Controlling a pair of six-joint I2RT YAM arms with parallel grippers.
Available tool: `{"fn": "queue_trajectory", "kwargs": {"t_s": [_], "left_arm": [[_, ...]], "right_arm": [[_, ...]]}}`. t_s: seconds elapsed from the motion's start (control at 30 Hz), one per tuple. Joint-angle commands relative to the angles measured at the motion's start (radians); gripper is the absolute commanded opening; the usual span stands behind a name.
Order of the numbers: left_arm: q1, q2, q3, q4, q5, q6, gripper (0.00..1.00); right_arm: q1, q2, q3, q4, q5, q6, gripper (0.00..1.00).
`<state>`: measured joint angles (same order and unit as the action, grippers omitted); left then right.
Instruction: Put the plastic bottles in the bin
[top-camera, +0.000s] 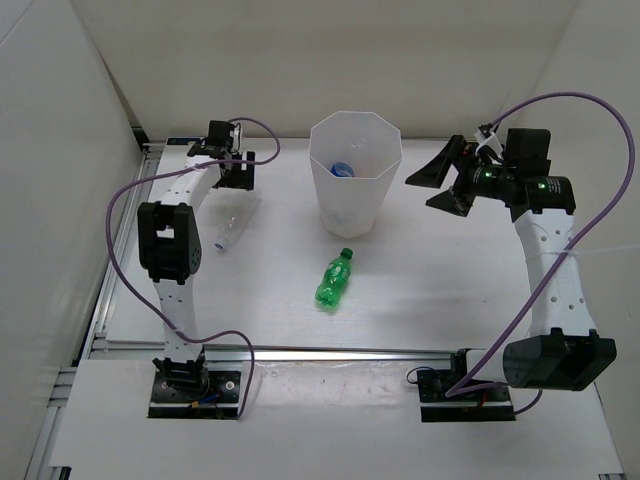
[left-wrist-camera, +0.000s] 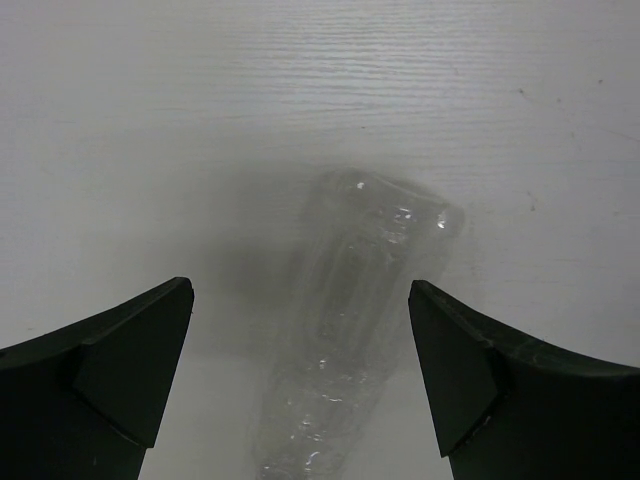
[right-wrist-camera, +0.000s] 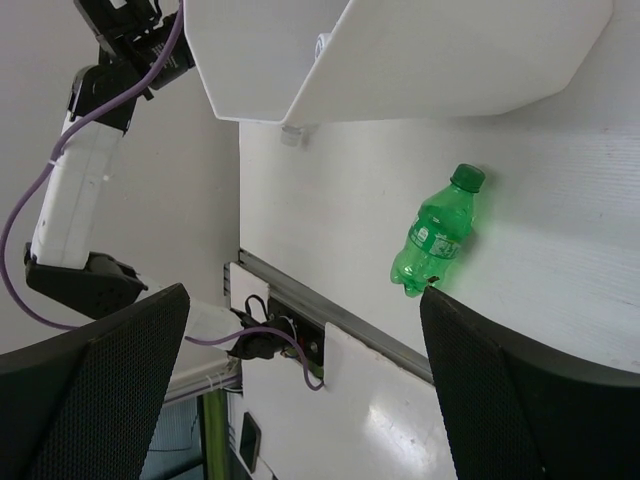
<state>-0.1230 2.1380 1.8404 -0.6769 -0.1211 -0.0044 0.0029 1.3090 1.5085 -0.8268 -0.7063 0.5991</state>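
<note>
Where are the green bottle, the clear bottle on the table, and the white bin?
green bottle (top-camera: 336, 279), top external view, middle of its body.
clear bottle (left-wrist-camera: 345, 330), left wrist view, its body.
white bin (top-camera: 352, 205), top external view, front wall.

I had the bin (top-camera: 355, 175) standing at the middle rear of the desk (top-camera: 450, 290), with one bottle (top-camera: 342, 169) inside it. A second bottle (top-camera: 336, 279) lay on the desk in front of the bin. A third bottle (top-camera: 232, 228) lay left of the bin, under my left claw (left-wrist-camera: 300, 285). My right claw (top-camera: 435, 187) hung right of the bin.
</note>
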Motion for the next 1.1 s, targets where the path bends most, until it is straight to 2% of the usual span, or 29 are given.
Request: {"fn": "queue_trajectory", "kwargs": {"t_s": [0.0,0.67,0.8,0.83,0.93,1.0,1.07], "left_arm": [[-0.013,0.000,-0.001,-0.006,0.115,-0.040,1.00],[-0.035,0.020,-0.150,-0.006,0.196,-0.086,0.99],[-0.035,0.011,-0.161,-0.006,0.219,-0.106,0.76],[-0.035,0.000,-0.161,-0.006,0.231,-0.115,0.62],[-0.035,-0.012,-0.170,-0.006,0.232,-0.124,0.50],[-0.035,-0.023,-0.101,-0.006,0.207,-0.124,0.34],[-0.035,-0.033,-0.025,-0.006,0.125,-0.152,0.26]], "right_arm": [[-0.014,-0.008,-0.001,0.040,-0.010,-0.001,1.00],[-0.041,0.012,-0.030,0.049,-0.010,-0.001,1.00],[-0.050,0.012,-0.039,0.049,-0.010,-0.001,1.00],[-0.060,0.012,-0.039,0.049,-0.010,-0.001,1.00],[-0.060,0.012,-0.039,0.058,-0.010,0.008,1.00],[-0.060,0.003,-0.039,0.058,-0.010,0.008,1.00],[-0.060,0.003,-0.039,0.058,-0.010,0.008,1.00]]}}
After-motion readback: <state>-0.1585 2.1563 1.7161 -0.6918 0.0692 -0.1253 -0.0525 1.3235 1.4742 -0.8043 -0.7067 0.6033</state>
